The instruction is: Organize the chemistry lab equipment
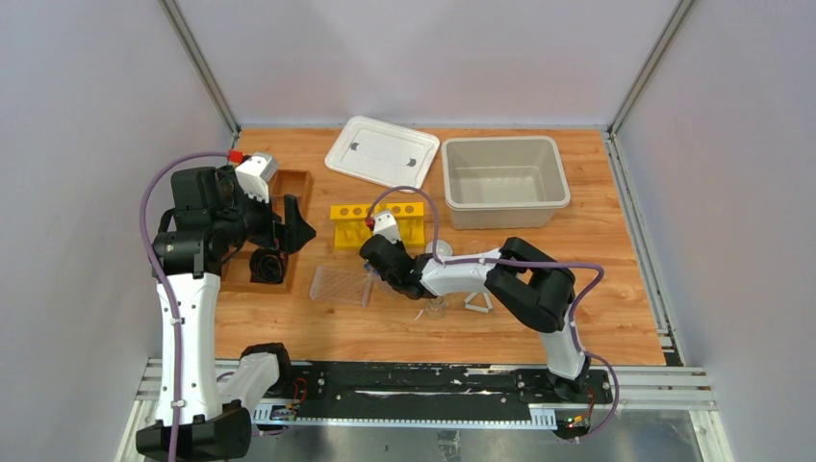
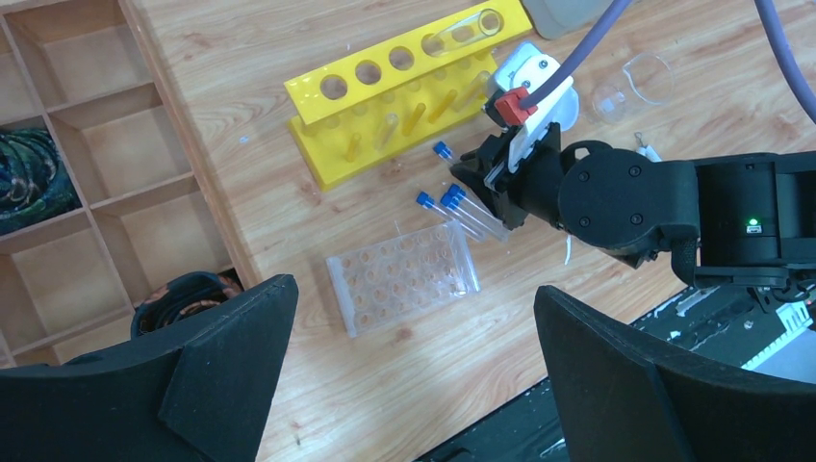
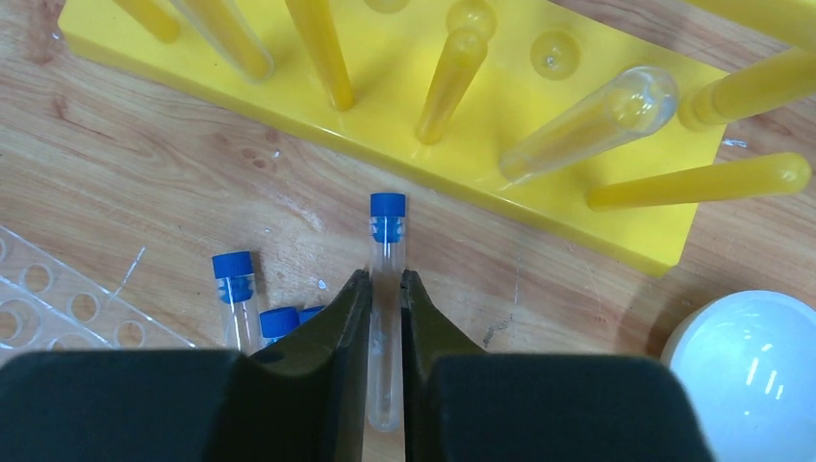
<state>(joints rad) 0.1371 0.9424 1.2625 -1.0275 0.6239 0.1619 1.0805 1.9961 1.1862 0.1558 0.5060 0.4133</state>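
**One tube pinched, three more waiting**

My right jaws are clenched on a small clear blue-capped tube (image 3: pixel 387 308). They grip its body, with the cap sticking out ahead, low over the tabletop (image 3: pixel 144 164). Just to its left lie three more blue-capped tubes (image 3: pixel 236 289), close together and loose on the wood. Off to that side sits the clear plastic rack (image 2: pixel 402 277), its wells empty as far as I can see. Farther out stands the yellow rack (image 3: pixel 404 106) with one large glass tube (image 3: pixel 587 120) leaning in it, and the white dome-shaped piece (image 3: pixel 751 371) sits beside it. Across the way, my left jaws hang released and empty near the wooden tray (image 1: pixel 293 183).

I judge this to be the tube-sorting step, barely begun. Next I must lift the tube, turn it upright and line it over a well of the clear rack. The holes look small, so aim matters.
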